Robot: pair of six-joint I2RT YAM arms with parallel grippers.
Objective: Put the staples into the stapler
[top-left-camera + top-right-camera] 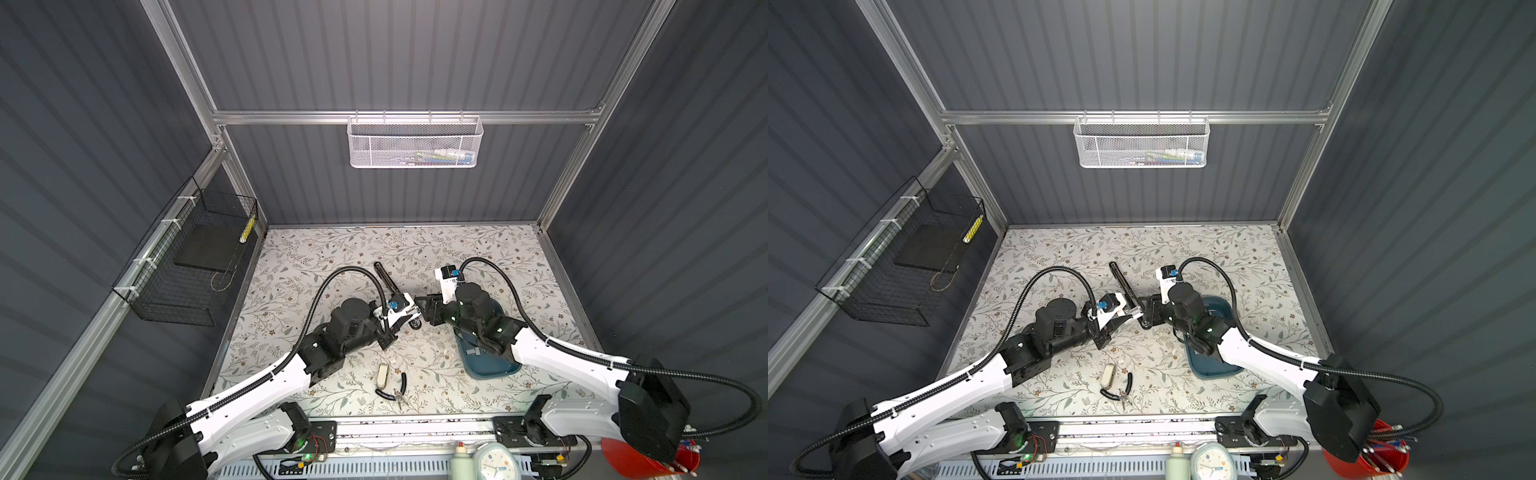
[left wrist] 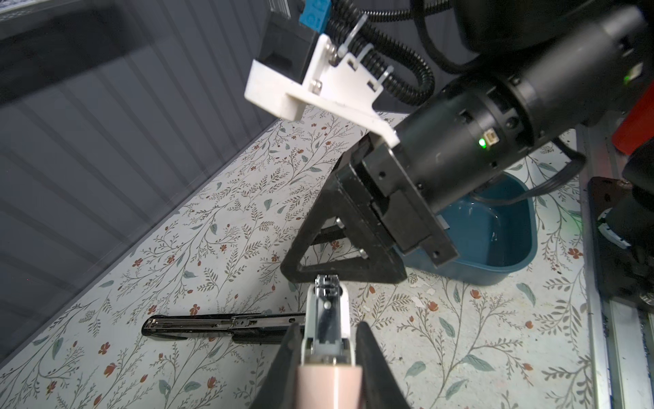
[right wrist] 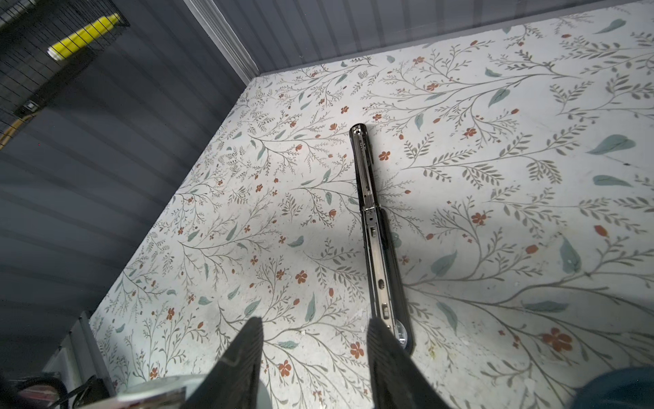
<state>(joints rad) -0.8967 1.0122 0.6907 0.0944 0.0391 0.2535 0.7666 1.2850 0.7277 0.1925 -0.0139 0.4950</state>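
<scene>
Left tool (image 2: 327, 327) clamps pink-white gadget (image 2: 326, 311); right tool (image 3: 315, 322) agape, empty, black stapler (image 3: 373, 226) just beside it.

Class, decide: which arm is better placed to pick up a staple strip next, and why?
Likely right. The right gripper is open and empty, with the blue tray under that arm; the left gripper is shut on a pale object.

Stapler (image 1: 383, 276) flat on desk (image 1: 316, 257), behind centre; tray (image 1: 492, 368) to its right, nearer the front; pliers (image 1: 395, 390) near front edge, left of tray.
</scene>
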